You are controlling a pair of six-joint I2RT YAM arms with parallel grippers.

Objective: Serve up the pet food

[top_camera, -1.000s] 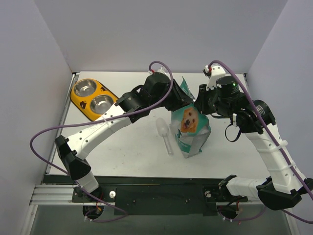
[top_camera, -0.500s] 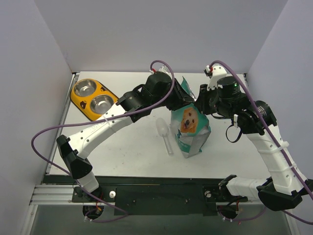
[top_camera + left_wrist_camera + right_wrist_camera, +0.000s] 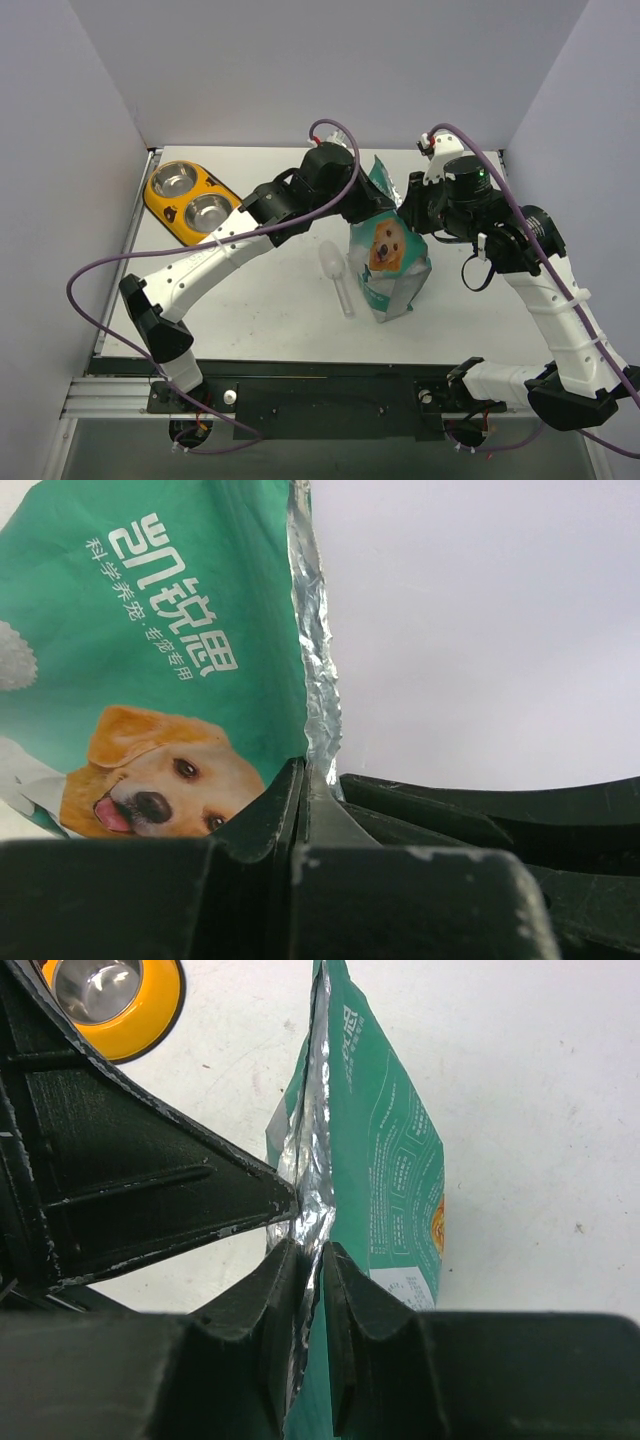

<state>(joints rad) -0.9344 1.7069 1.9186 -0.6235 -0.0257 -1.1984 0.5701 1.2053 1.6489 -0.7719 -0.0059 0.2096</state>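
Observation:
A teal-and-white pouch [image 3: 388,262] with a golden retriever face stands upright in mid-table. My left gripper [image 3: 372,203] is shut on the pouch's silver top edge [image 3: 315,680] from the left. My right gripper [image 3: 404,209] is partly open around the same foil edge [image 3: 318,1175] from the right, close to the left fingertips [image 3: 275,1195]. No kibble shows; the pet food is hidden inside the pouch. A clear plastic scoop [image 3: 337,270] lies on the table just left of the pouch.
The yellow double-bowl feeder [image 3: 190,202] with two empty steel bowls sits at the far left; one bowl shows in the right wrist view [image 3: 110,995]. White walls close in the table on the left, back and right.
The left arm's elbow and wrist have shifted slightly up and right. The pouch, the scoop and the right arm look unmoved.

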